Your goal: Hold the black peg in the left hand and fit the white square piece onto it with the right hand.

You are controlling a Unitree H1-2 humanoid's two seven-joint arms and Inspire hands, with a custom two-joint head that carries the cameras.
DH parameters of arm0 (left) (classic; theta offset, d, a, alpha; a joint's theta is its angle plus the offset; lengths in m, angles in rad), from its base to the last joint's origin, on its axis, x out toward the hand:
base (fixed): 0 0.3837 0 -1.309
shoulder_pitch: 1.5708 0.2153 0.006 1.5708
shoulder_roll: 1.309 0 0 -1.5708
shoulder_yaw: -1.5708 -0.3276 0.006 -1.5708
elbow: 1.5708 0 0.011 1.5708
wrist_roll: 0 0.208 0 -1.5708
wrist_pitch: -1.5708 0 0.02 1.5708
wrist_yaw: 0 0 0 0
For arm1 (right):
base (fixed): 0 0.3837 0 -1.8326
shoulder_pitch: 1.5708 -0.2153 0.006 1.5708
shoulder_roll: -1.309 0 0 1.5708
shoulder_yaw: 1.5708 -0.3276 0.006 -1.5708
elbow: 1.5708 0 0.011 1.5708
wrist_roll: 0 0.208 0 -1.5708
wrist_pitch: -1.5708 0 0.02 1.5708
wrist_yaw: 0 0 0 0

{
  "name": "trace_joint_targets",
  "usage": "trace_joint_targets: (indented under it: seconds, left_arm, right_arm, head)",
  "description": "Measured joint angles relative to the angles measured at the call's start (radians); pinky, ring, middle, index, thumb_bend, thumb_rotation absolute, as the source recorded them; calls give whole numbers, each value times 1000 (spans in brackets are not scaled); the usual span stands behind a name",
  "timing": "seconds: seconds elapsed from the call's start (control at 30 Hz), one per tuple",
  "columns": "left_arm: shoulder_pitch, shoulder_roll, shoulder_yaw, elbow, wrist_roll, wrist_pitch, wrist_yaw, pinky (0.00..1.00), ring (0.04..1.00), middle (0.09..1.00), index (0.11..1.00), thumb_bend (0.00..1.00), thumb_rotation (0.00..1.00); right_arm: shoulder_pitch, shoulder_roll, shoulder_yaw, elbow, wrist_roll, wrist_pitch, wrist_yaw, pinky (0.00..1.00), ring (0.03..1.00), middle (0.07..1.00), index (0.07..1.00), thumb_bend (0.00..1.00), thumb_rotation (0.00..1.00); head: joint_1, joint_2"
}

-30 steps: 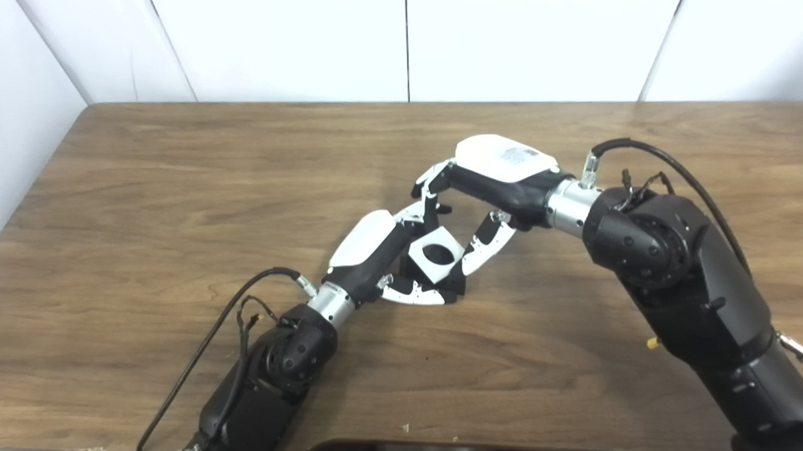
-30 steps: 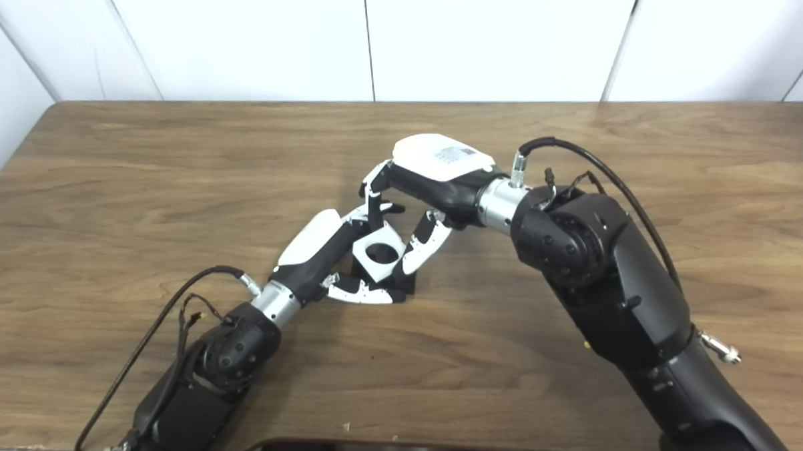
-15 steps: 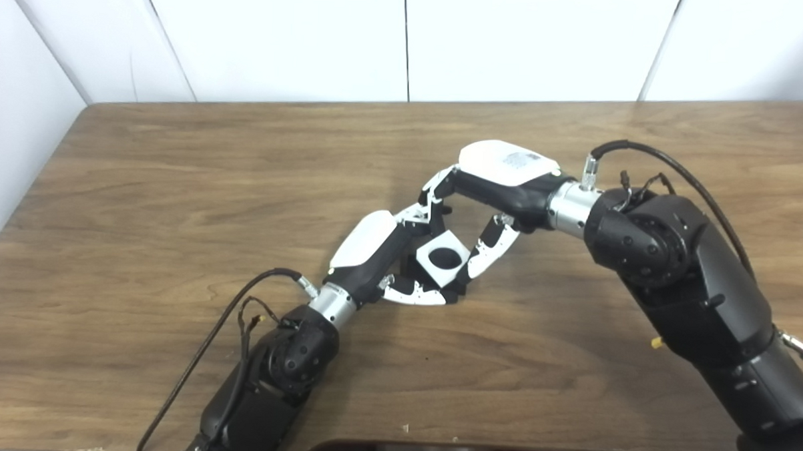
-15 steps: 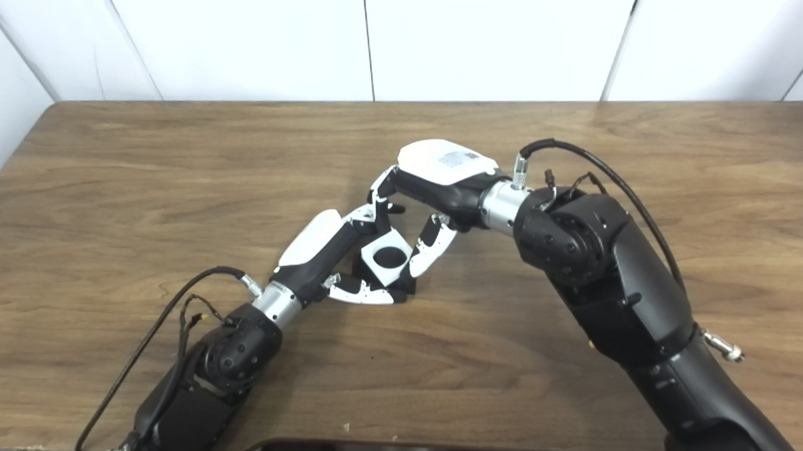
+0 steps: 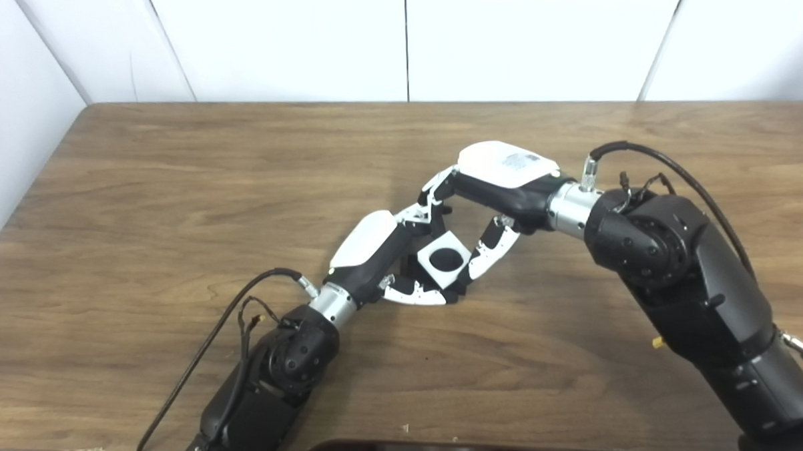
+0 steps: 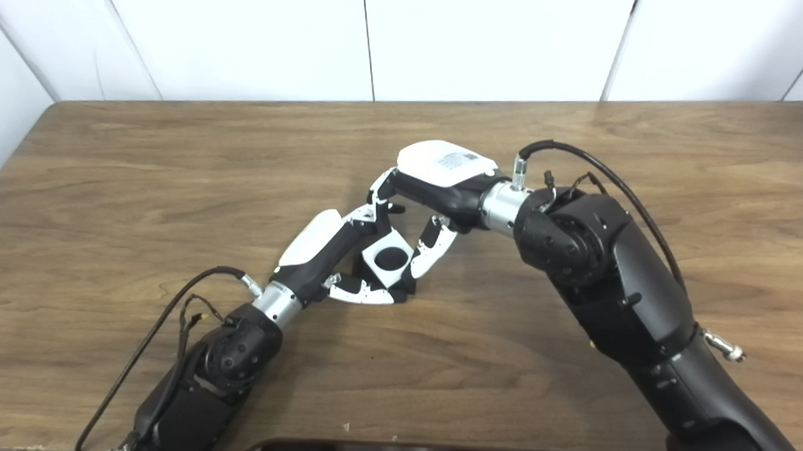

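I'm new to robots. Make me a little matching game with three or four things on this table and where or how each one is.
Things:
1. white square piece
2. left hand
3. right hand
4. table

States:
a. wooden, brown
b. gripping the white piece from the far side
c. has a round dark hole in its middle
d. low by the table, around the black part under the white piece

Pairs: 1-c, 2-d, 3-b, 4-a

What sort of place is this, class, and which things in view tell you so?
Probably a robot test room or lab: a plain brown wooden table, bare white wall panels, and two cabled robot arms working a white square piece with a round hole.
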Motion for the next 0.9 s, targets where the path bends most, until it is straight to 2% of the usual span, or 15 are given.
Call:
trace_joint_targets:
  seconds: [0.57, 0.9]
  left_arm:
    - [0, -1, 0, -2, 5, 1, 0, 882, 942, 897, 492, 522, 75]
    - [1, -1, -1, -6, 5, 8, 0, 887, 938, 900, 492, 521, 76]
  right_arm:
    - [16, 13, 4, 65, -11, -3, -38, 790, 845, 794, 480, 523, 136]
    - [15, 15, 5, 95, -13, -8, -44, 769, 836, 789, 480, 523, 136]
  head:
    - [2, 2]
    - [9, 11]
